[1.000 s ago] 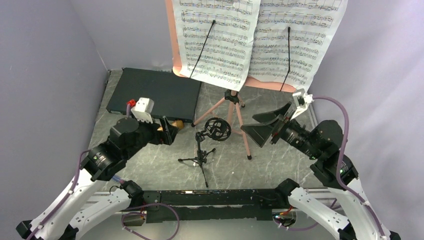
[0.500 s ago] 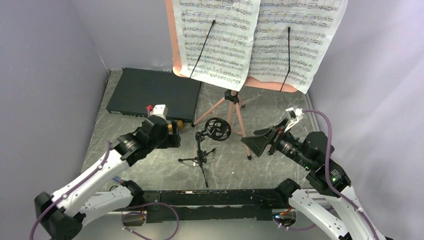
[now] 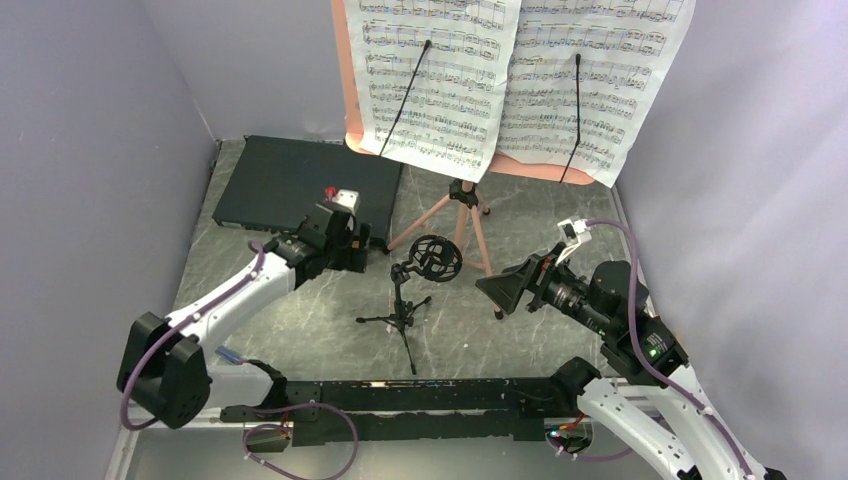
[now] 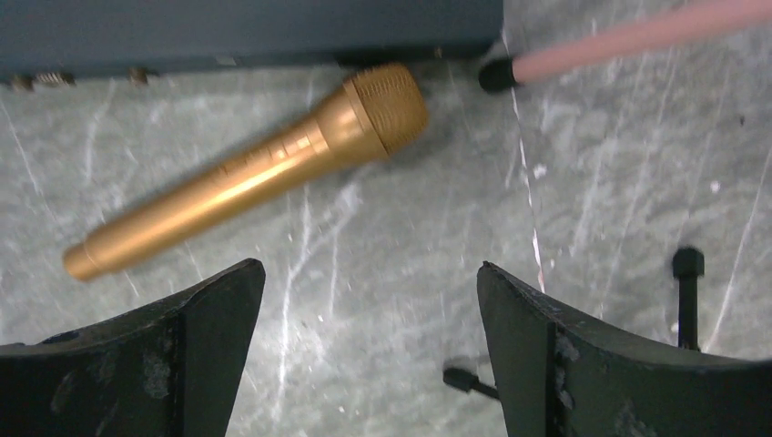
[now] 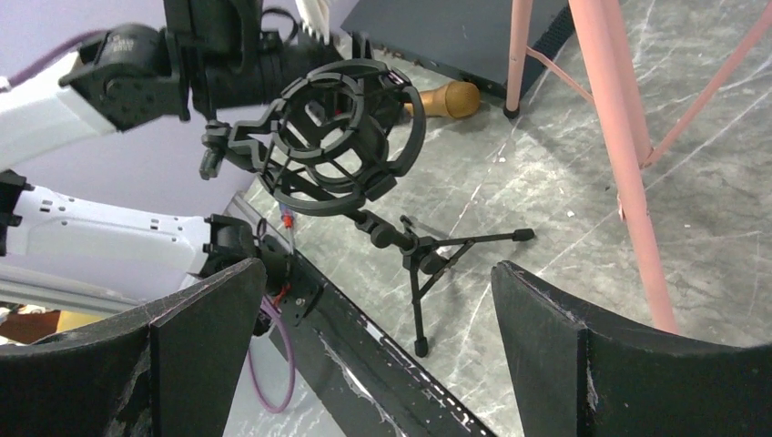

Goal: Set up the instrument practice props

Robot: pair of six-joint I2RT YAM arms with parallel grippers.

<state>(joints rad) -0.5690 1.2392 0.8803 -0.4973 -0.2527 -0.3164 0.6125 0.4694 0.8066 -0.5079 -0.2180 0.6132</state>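
My left end effector (image 4: 367,278) has come above the microphone (image 4: 259,173), wide, ready to grasp. My right end effector (image 5: 378,271) is wide too.

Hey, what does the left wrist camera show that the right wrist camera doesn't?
Only the left wrist view shows the gold microphone full length, lying on the marble table beyond the open left tool. Only the right wrist view shows the mic stand's ring mount, empty, and the left arm. Both show the edge of the black box, a pink music stand leg, the small tripod's feet and part of the microphone.
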